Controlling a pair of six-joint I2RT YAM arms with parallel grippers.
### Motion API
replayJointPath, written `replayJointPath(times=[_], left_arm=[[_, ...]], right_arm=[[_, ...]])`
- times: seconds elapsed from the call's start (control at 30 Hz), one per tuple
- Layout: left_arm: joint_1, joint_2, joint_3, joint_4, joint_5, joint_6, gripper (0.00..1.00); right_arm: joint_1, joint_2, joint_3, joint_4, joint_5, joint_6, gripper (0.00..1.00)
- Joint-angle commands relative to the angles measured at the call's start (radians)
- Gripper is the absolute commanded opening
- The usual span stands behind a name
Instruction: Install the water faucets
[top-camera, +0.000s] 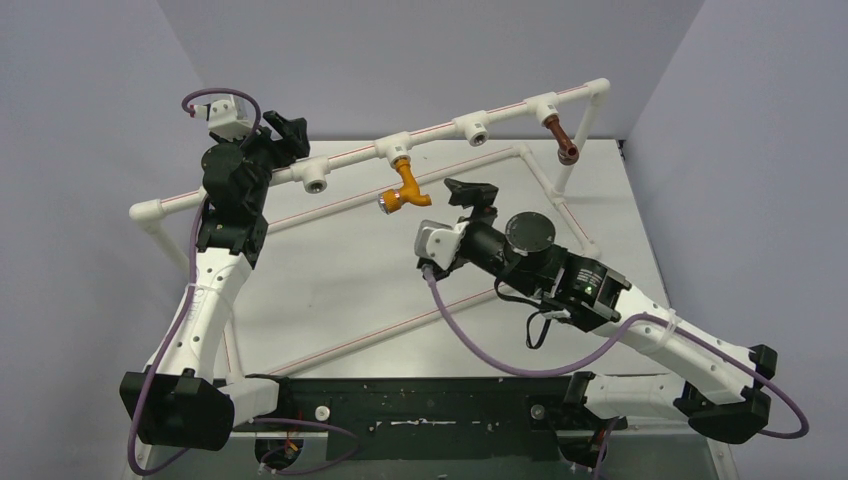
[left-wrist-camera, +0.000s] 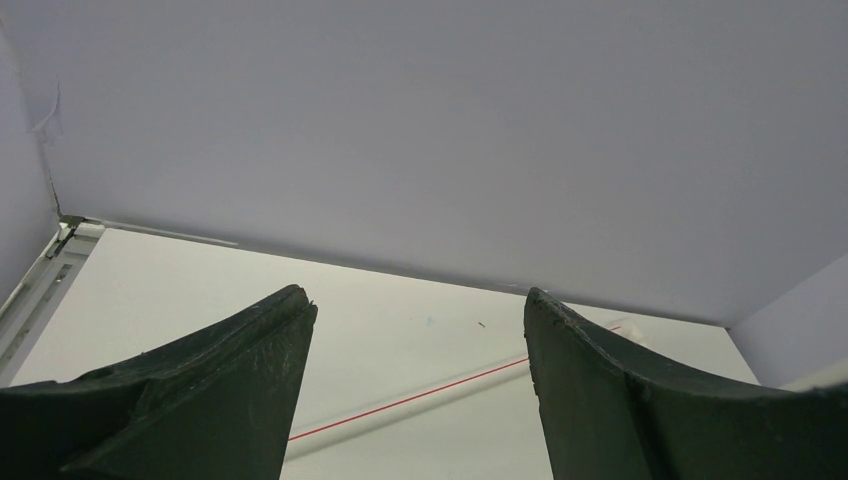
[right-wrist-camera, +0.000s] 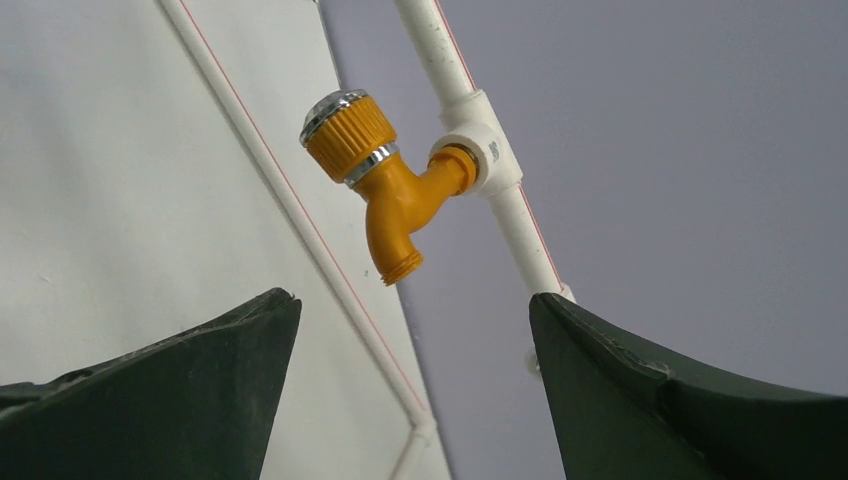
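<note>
The orange-yellow water faucet (top-camera: 405, 186) hangs from a white tee (top-camera: 397, 149) in the middle of the raised pipe rail, its silver-ended knob pointing left. The right wrist view shows this faucet (right-wrist-camera: 386, 190) seated in the tee (right-wrist-camera: 481, 160), a short way beyond my fingertips. My right gripper (top-camera: 470, 195) (right-wrist-camera: 415, 310) is open and empty, just right of that faucet and apart from it. The reddish-brown faucet (top-camera: 563, 139) hangs from the tee near the rail's right end. My left gripper (top-camera: 291, 137) (left-wrist-camera: 420, 310) is open and empty, close to the rail's left part.
Two tees on the rail have bare sockets, one at the left (top-camera: 317, 183) and one right of centre (top-camera: 473, 128). A lower white pipe loop (top-camera: 560, 200) lies on the table. Grey walls close in the back and both sides.
</note>
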Motion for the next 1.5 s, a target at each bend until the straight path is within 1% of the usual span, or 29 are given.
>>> replayJointPath(times=[0.0, 0.13, 0.3, 0.47, 0.67, 0.97, 1.03, 1.07, 1.17, 1.2, 1.23, 1.33, 1.47], left_arm=[[-0.063, 0.168, -0.143, -0.490, 0.165, 0.035, 0.74], [-0.062, 0.168, -0.143, -0.491, 0.166, 0.035, 0.74], [-0.063, 0.170, -0.142, -0.491, 0.166, 0.035, 0.74], [-0.063, 0.170, -0.141, -0.491, 0.167, 0.037, 0.74], [-0.066, 0.171, -0.141, -0.493, 0.165, 0.037, 0.74], [-0.069, 0.180, -0.140, -0.496, 0.167, 0.037, 0.74], [-0.068, 0.181, -0.138, -0.497, 0.167, 0.036, 0.74], [-0.068, 0.180, -0.139, -0.497, 0.167, 0.036, 0.74], [-0.069, 0.181, -0.138, -0.497, 0.167, 0.036, 0.74], [-0.069, 0.180, -0.138, -0.497, 0.167, 0.036, 0.74], [-0.068, 0.180, -0.138, -0.497, 0.166, 0.036, 0.74], [-0.070, 0.181, -0.139, -0.497, 0.166, 0.037, 0.74], [-0.069, 0.183, -0.139, -0.497, 0.165, 0.036, 0.74]], right_arm=[[0.051, 0.034, 0.040, 0.019, 0.132, -0.334, 0.89], [0.093, 0.086, 0.028, 0.070, 0.233, -0.476, 0.89], [0.101, 0.132, -0.055, 0.280, 0.354, -0.676, 0.89], [0.101, 0.179, -0.079, 0.380, 0.375, -0.741, 0.87], [0.080, 0.233, -0.093, 0.488, 0.378, -0.770, 0.80], [0.067, 0.275, -0.111, 0.599, 0.369, -0.731, 0.59], [0.067, 0.279, -0.121, 0.629, 0.367, -0.720, 0.53], [0.068, 0.282, -0.121, 0.629, 0.364, -0.706, 0.48], [0.069, 0.293, -0.124, 0.637, 0.366, -0.673, 0.15], [0.071, 0.295, -0.128, 0.649, 0.371, -0.663, 0.05], [0.073, 0.296, -0.135, 0.662, 0.373, -0.651, 0.00], [0.078, 0.295, -0.153, 0.711, 0.378, -0.589, 0.00], [0.084, 0.290, -0.165, 0.784, 0.387, -0.446, 0.00]])
